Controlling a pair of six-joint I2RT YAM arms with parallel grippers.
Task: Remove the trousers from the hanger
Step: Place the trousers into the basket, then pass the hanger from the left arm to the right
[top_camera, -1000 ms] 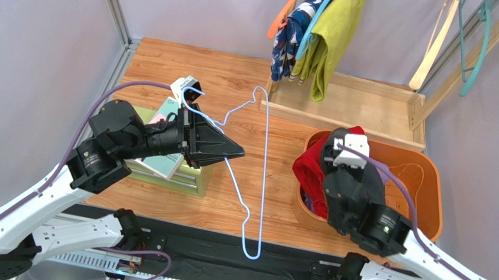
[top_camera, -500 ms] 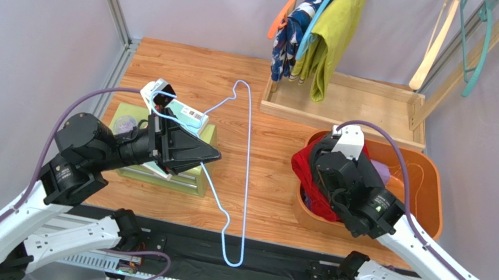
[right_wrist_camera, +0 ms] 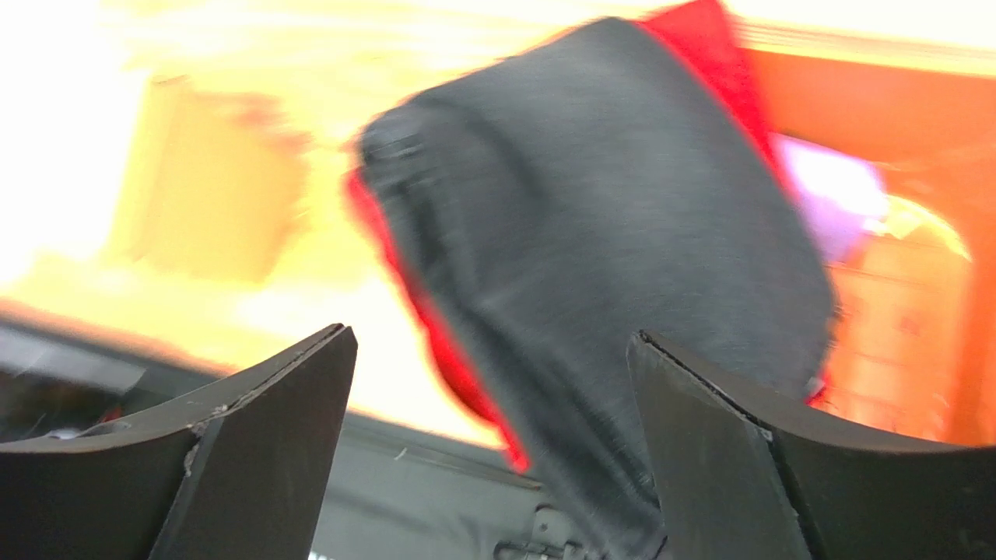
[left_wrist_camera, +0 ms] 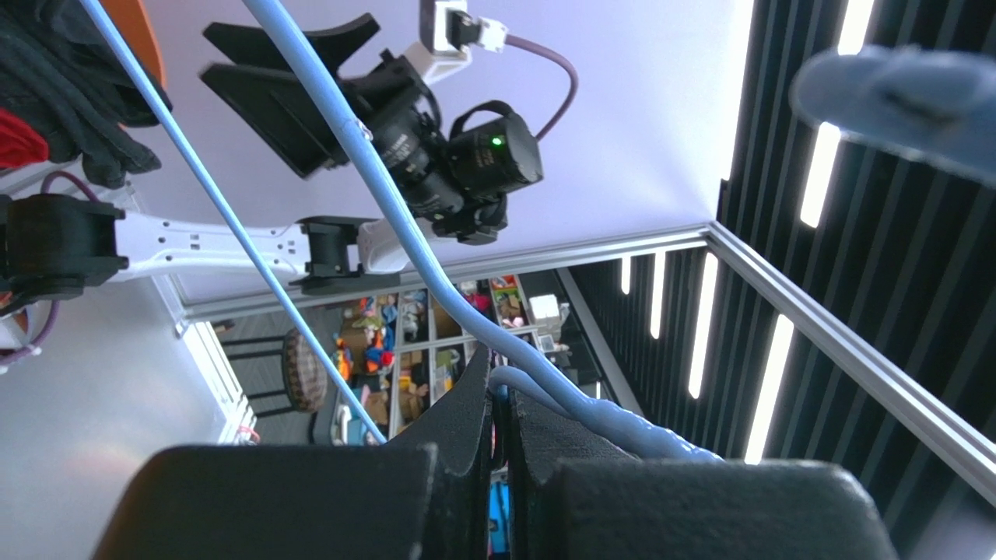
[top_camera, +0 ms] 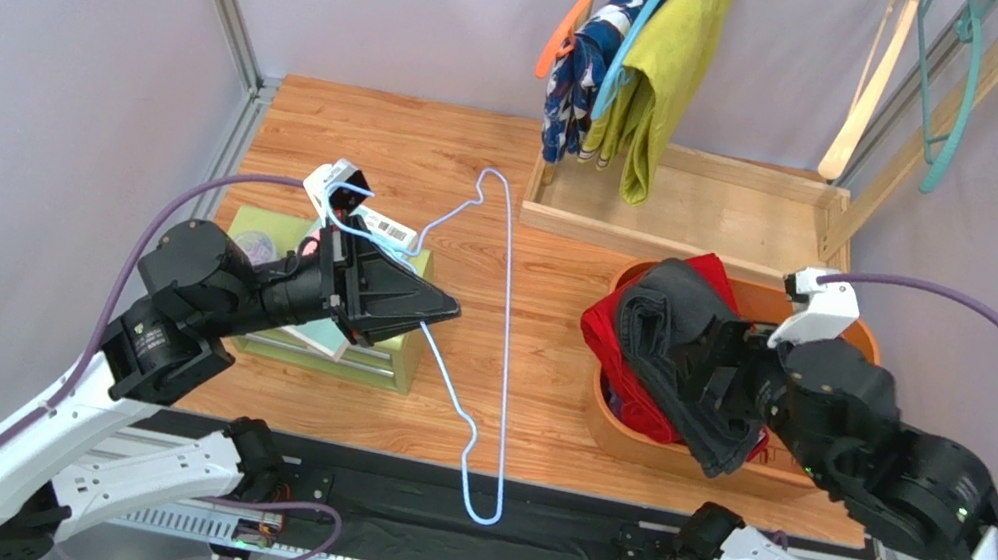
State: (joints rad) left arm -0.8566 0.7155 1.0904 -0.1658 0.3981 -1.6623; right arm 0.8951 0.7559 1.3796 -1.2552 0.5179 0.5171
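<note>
My left gripper (top_camera: 447, 310) is shut on the wire of an empty light blue hanger (top_camera: 500, 357), which hangs over the table. The left wrist view shows the hanger (left_wrist_camera: 386, 210) pinched between the jaws of that gripper (left_wrist_camera: 503, 403). The black trousers (top_camera: 683, 357) lie on the red trousers (top_camera: 609, 360), draped over the left rim of the orange basket (top_camera: 867, 350). My right gripper (top_camera: 730, 395) stands open just right of them. In the right wrist view the right gripper (right_wrist_camera: 491, 443) holds nothing, with the black trousers (right_wrist_camera: 608, 222) beyond it. Navy trousers (top_camera: 591, 60) and yellow-green trousers (top_camera: 665, 72) hang on the rack.
A green box with books (top_camera: 327, 343) sits under my left arm. The wooden rack base (top_camera: 714, 217) stands at the back. A bare wooden hanger (top_camera: 870, 84) and a bare teal hanger (top_camera: 953, 105) hang at the back right. Lilac cloth (right_wrist_camera: 818, 175) shows inside the basket.
My right gripper has opened, let go of the black trousers onto the basket and drawn back to the right. My left gripper shifted left, then slightly right, still holding the hanger.
</note>
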